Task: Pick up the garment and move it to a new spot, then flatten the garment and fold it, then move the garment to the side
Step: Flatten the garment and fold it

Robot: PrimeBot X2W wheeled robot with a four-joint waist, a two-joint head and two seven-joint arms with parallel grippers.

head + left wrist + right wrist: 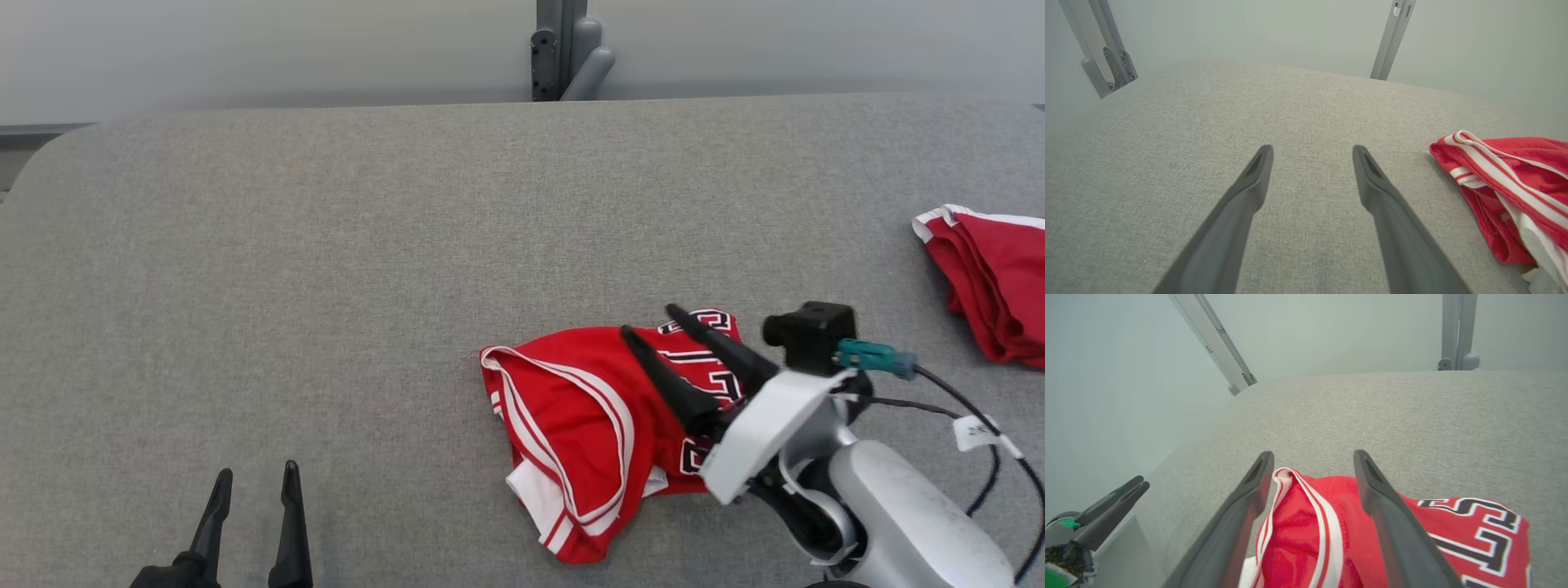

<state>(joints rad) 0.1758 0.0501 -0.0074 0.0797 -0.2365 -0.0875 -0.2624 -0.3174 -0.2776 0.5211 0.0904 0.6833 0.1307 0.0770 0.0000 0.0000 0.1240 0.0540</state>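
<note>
A crumpled red garment (571,408) with white stripes and black-and-white lettering lies on the grey table (326,269), right of centre near the front. My right gripper (647,319) is open just over its right part, fingers pointing to the far left and holding nothing. In the right wrist view the striped hem of the garment (1294,526) lies between the spread fingers of the right gripper (1313,455). My left gripper (257,469) stands open and empty at the lower left, well apart from the cloth. From the left gripper (1312,148), the garment (1535,151) lies off to the right.
A second red garment (992,278) with white trim lies at the table's right edge. A grey post (563,49) rises behind the far edge. A black cable (971,416) trails from my right wrist. Bare cloth-covered table stretches left and far.
</note>
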